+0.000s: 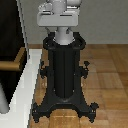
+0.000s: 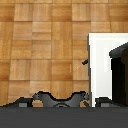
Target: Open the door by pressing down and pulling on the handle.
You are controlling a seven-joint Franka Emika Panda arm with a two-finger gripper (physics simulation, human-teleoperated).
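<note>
The door [image 1: 9,30] is a very dark upright panel at the exterior view's left, edged by a thin pale grey post [image 1: 20,20]. The handle [image 1: 9,65] juts from it as a tan horizontal bar joined to a darker brown stub [image 1: 20,57]. The pale gripper shows at the top of the exterior view; the arm's pale base [image 1: 57,17] is seen below it atop its pedestal. In the wrist view a dark grey band [image 2: 64,119] runs along one edge and two fingertips show wide apart at its edge. The handle is out of the wrist view.
The black ribbed pedestal [image 1: 62,70] with splayed feet stands on a wooden floor [image 1: 107,75]. A white slab [image 1: 26,82] lies under the door, with a thick pale grey round post [image 1: 3,100] beside it. The wrist view shows the floor, the white slab [image 2: 100,65], a black shape [image 2: 120,70] and the pedestal feet [image 2: 60,100].
</note>
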